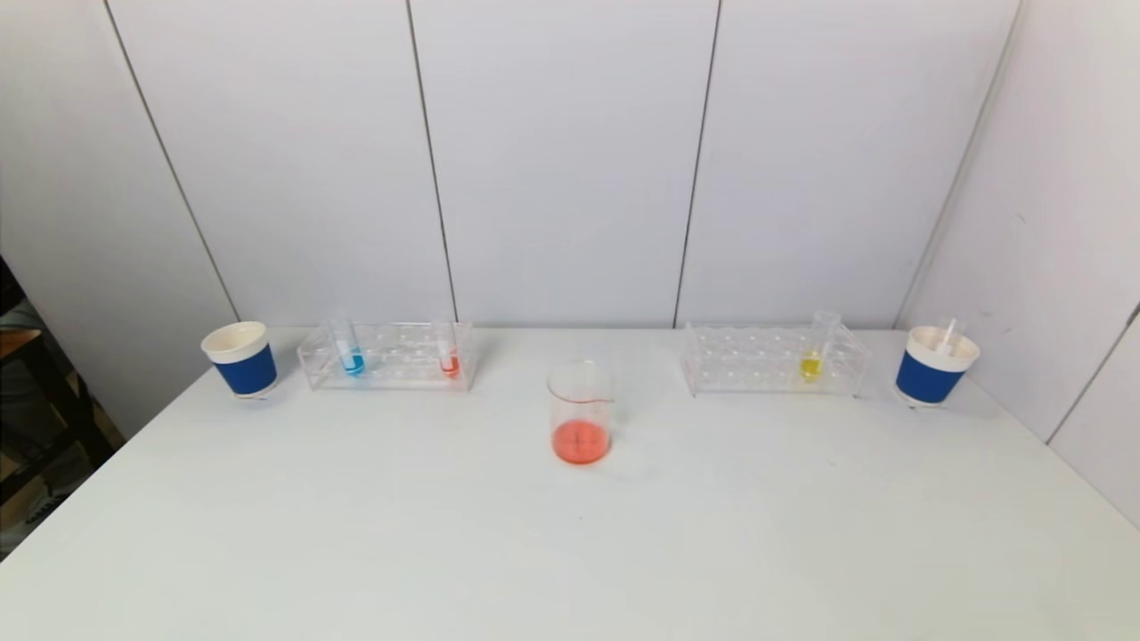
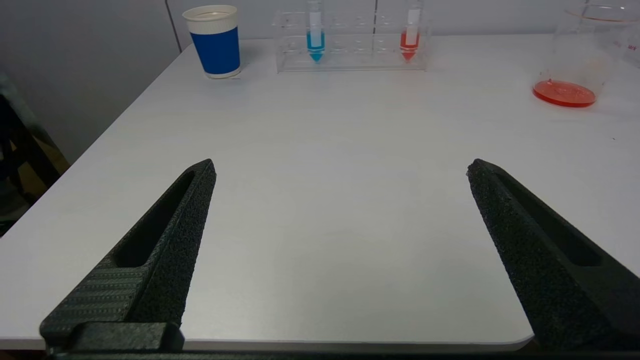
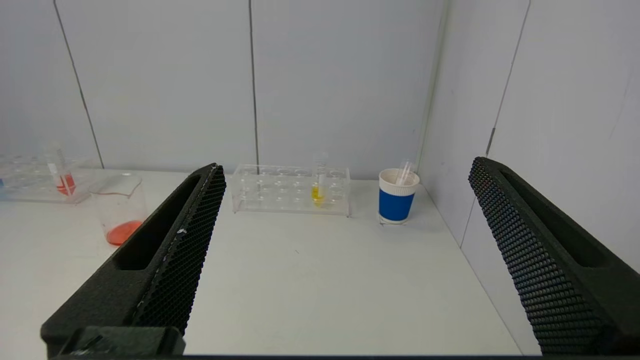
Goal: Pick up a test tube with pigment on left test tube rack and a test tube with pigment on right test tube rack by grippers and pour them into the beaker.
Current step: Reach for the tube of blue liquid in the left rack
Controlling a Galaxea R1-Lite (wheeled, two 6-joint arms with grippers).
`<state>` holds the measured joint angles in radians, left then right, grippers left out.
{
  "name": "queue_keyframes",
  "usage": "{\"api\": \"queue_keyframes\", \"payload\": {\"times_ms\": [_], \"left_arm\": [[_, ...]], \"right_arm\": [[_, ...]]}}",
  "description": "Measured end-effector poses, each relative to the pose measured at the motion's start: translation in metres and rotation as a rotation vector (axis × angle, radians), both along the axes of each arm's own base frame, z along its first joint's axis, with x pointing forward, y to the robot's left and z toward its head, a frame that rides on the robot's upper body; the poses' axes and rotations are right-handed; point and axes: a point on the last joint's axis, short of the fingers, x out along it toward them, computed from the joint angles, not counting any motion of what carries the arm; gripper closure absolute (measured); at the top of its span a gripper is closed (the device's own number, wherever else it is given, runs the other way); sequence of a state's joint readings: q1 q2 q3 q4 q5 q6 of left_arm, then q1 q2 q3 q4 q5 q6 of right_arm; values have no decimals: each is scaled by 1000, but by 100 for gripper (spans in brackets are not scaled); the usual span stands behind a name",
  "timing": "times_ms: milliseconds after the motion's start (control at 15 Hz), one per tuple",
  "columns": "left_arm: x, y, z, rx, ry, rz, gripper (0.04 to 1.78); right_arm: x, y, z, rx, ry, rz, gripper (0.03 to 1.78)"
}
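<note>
While the white table (image 1: 570, 534) fills the lower half of the head view, two clear racks sit along its far edge: the left test tube rack (image 1: 387, 356) at centre left holds a blue tube (image 1: 350, 352) and a red tube (image 1: 448, 354), and the right test tube rack (image 1: 773, 359) at centre right holds a yellow tube (image 1: 812, 354). Between them, nearer the frame's middle, stands the beaker (image 1: 580, 412) with red liquid. Blue cups (image 1: 240, 359) flank the racks. The left gripper (image 2: 340, 170) and right gripper (image 3: 345, 170) hang spread wide, grasping nothing.

I see blue (image 1: 353, 361), red (image 1: 450, 363) and yellow pigment (image 1: 810, 365) in clear tubes, red liquid (image 1: 581, 442) in the beaker, and blue-and-white cups (image 1: 242, 360) on a white tabletop (image 1: 570, 552).
</note>
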<state>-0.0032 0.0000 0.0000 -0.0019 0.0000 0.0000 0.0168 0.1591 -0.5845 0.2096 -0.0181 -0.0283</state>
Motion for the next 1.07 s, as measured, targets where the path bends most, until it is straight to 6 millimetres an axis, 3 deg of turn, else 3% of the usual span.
{"api": "queue_keyframes", "payload": {"times_ms": [467, 733, 1067], "left_arm": [[0, 0, 0, 0, 0, 0, 6], [0, 0, 0, 0, 0, 0, 6], [0, 0, 0, 0, 1, 0, 6]], "right_arm": [[-16, 1, -22, -9, -52, 8, 4], [-25, 1, -21, -19, -105, 0, 4], [-18, 1, -30, -18, -68, 5, 4]]}}
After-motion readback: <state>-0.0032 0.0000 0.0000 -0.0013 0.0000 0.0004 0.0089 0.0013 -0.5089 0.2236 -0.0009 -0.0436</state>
